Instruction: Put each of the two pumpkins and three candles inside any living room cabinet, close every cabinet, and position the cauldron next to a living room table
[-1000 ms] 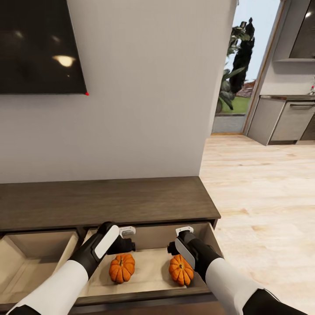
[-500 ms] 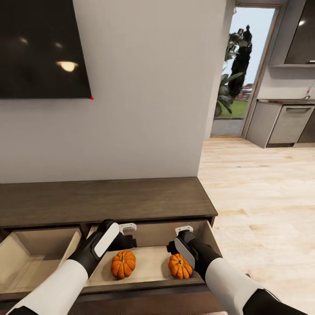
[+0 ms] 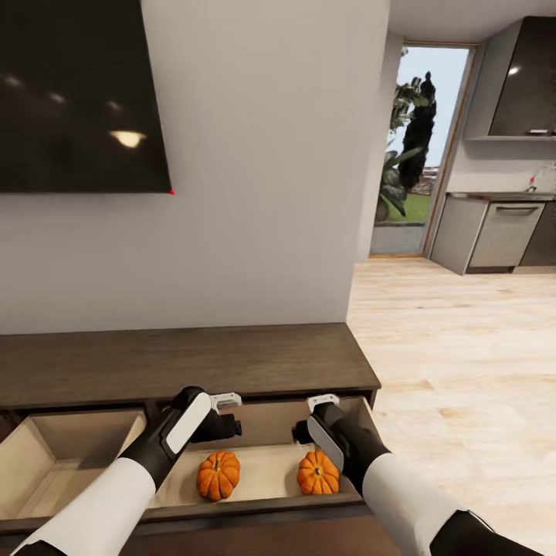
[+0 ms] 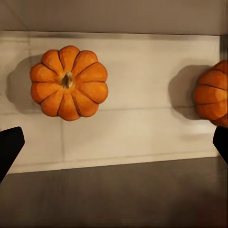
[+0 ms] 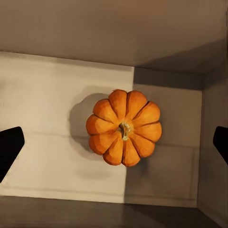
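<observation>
1. Head view: both pumpkins lie inside the right-hand open drawer (image 3: 266, 463) of the dark wood TV console (image 3: 185, 359), so the pumpkin step looks done; next, I judge, the arms must lift clear and the candles be fetched. The left pumpkin (image 3: 218, 475) and right pumpkin (image 3: 318, 472) lie apart, under the left gripper (image 3: 225, 401) and right gripper (image 3: 323, 403)
2. Left wrist view: ribbed orange left pumpkin (image 4: 69, 82), stem up, untouched; dark fingertips far apart, jaws open
3. Right wrist view: right pumpkin (image 5: 124, 127) near the drawer's corner, free; jaws wide open
</observation>
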Motion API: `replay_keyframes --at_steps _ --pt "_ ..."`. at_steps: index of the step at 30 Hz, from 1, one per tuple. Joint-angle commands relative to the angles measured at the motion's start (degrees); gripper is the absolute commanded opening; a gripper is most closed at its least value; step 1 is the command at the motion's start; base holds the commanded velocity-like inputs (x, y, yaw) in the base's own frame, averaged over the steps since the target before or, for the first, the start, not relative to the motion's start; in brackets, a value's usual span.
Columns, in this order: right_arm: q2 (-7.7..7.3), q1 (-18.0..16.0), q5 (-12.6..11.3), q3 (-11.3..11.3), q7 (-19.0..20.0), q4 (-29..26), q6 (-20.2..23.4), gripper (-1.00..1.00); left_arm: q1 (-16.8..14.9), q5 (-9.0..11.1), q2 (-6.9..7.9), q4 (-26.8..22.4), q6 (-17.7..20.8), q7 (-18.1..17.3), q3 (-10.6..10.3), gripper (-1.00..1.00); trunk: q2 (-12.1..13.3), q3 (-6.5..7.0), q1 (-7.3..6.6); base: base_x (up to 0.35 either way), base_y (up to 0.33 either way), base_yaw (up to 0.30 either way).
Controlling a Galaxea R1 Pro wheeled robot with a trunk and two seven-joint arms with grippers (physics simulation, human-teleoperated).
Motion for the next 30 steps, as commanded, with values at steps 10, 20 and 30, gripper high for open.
replay_keyframes --at_steps 10,20,30 --pt "-0.17 0.0 -1.0 0.2 -0.4 -2.0 0.1 1.0 0.1 0.5 0.02 -3.0 0.1 0.7 -0.1 1.0 0.1 2.16 -0.27 -0.045 0.0 0.0" --pt "-0.19 0.0 -1.1 0.3 -0.4 -2.9 0.1 1.0 0.2 0.5 0.1 -6.1 0.1 0.8 0.0 1.0 0.2 4.38 -0.53 -0.122 0.0 0.0" --pt "-0.2 0.1 -1.1 0.3 -0.4 -4.5 0.1 1.0 0.2 0.5 0.1 -7.1 0.1 0.9 0.0 1.0 3.4 6.26 -2.32 -0.104 0.0 0.0"
